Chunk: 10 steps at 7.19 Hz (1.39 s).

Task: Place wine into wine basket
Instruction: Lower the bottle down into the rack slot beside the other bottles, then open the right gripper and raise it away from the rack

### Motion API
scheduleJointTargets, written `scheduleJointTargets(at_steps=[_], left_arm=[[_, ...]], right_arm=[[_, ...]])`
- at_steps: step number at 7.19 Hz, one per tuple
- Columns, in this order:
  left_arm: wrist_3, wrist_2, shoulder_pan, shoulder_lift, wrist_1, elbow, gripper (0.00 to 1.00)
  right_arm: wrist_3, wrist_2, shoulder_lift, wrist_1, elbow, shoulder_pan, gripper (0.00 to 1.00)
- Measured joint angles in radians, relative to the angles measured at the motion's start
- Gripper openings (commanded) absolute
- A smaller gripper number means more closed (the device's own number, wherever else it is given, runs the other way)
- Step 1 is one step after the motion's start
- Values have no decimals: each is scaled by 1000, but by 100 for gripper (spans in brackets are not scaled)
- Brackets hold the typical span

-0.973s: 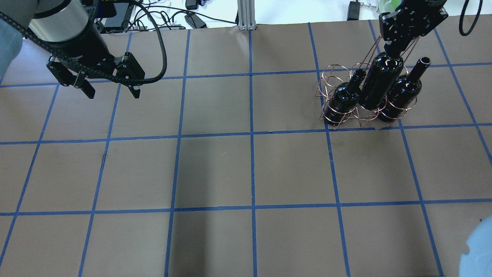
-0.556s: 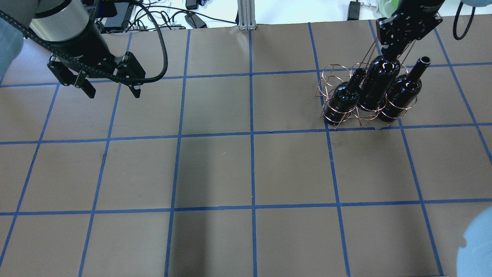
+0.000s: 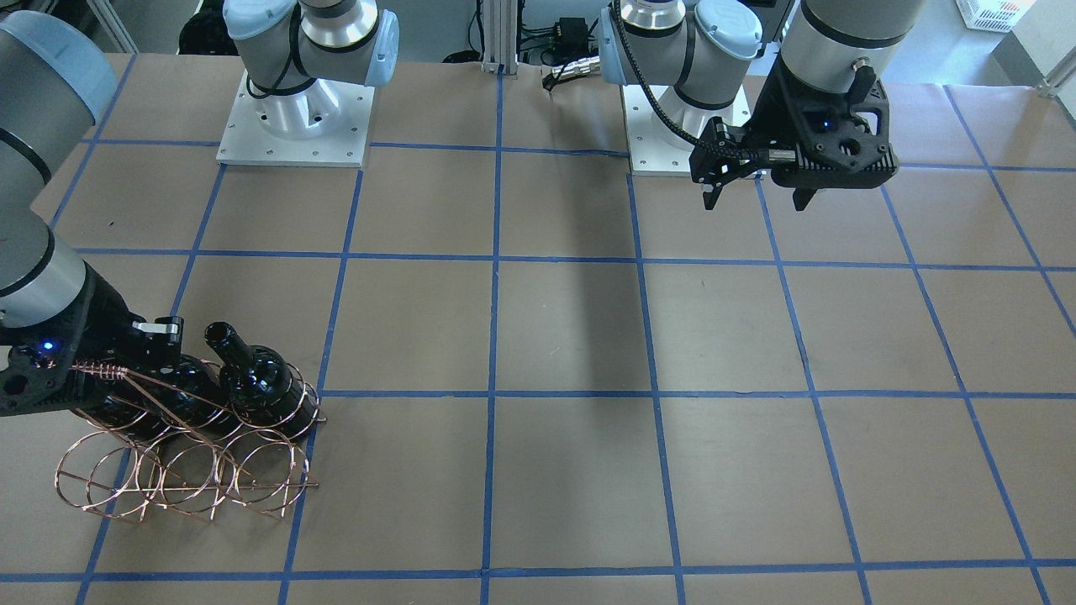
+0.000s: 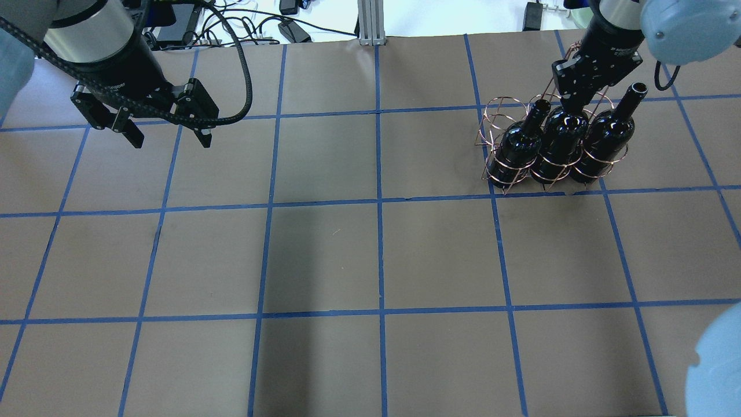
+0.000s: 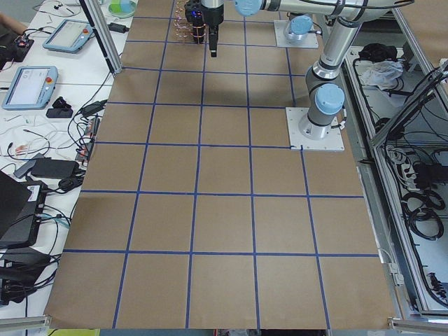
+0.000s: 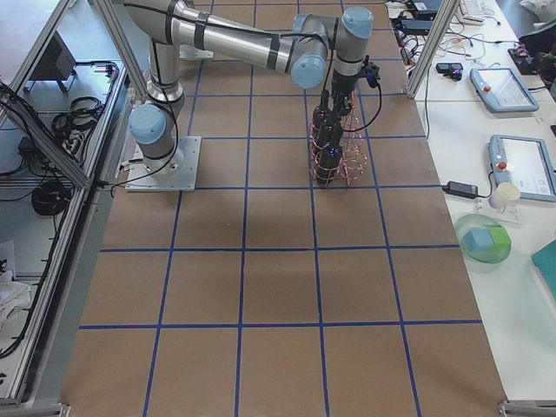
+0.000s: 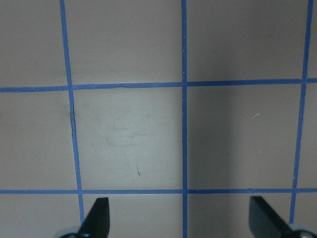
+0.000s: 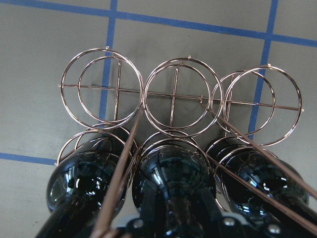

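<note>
Where the right arm reaches down over the table's far right corner, the right gripper is clamped on the neck of the wine. The wine stands upright in the middle near ring of the wine basket, between a second bottle and a third bottle. The left gripper hangs over brown covering gridded with blue tape, jaws wide and holding nothing; cables lie beyond the far edge.
</note>
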Motion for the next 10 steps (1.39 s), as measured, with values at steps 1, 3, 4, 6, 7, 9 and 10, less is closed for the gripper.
scheduleJointTargets(at_steps=[1, 3, 4, 6, 7, 9, 10], left_arm=[[0, 0, 0, 0, 0, 0, 100], [0, 0, 0, 1, -1, 0, 100], [0, 0, -1, 1, -2, 0, 100], [1, 2, -1, 1, -3, 0, 100], [0, 2, -2, 1, -3, 0, 100], [0, 4, -4, 2, -2, 0, 100], [1, 4, -4, 2, -1, 0, 100]], right_arm=[[-3, -1, 0, -5, 5, 0, 100], [4, -9, -11, -9, 3, 0, 100], [7, -10, -33, -6, -3, 0, 100], [11, -9, -139, 49, -16, 3, 100], [13, -8, -202, 111, -29, 5, 100], [95, -3, -301, 248, -54, 15, 100], [160, -5, -333, 289, -56, 34, 100]])
